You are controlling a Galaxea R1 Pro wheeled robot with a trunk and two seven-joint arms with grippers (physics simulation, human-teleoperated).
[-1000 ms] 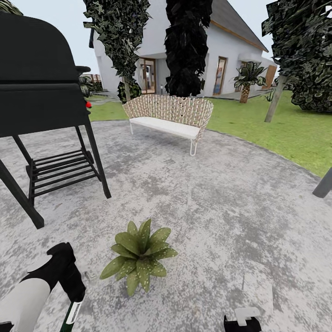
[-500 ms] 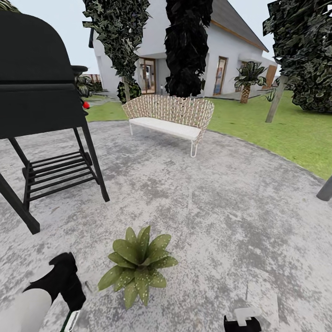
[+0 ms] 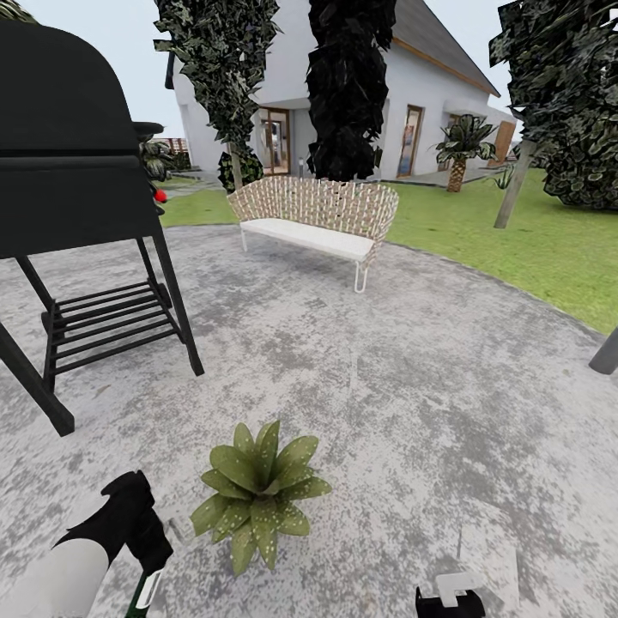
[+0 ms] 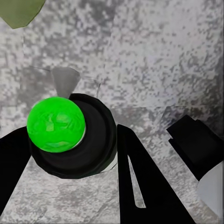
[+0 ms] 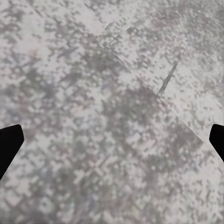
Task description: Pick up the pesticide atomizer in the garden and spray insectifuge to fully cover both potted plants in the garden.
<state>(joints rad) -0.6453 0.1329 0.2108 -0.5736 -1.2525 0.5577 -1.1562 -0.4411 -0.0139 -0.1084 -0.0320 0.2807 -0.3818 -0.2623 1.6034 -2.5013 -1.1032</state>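
Note:
A potted plant (image 3: 257, 493), a low rosette of pointed green leaves, stands on the grey patio (image 3: 412, 386) close in front of me. My left gripper (image 3: 148, 558) is just left of it, shut on the pesticide atomizer (image 3: 142, 595), whose green body with a white label hangs at the frame's bottom edge. In the left wrist view the atomizer (image 4: 70, 135) shows a bright green top, a black collar and a grey nozzle, between the black fingers (image 4: 140, 186) of the left gripper (image 4: 70, 161). My right gripper (image 3: 451, 596) (image 5: 112, 142) hovers open over bare patio.
A black grill on legs (image 3: 77, 215) stands at the left. A wicker bench (image 3: 313, 215) sits at the patio's far edge, with tree trunks, lawn (image 3: 532, 249) and a white house behind. A dark post (image 3: 605, 352) leans in at the right.
The view shifted slightly during the first half second, then held still. My left arm, holding the atomizer, has moved a little right, closer to the plant. The right gripper has stayed put.

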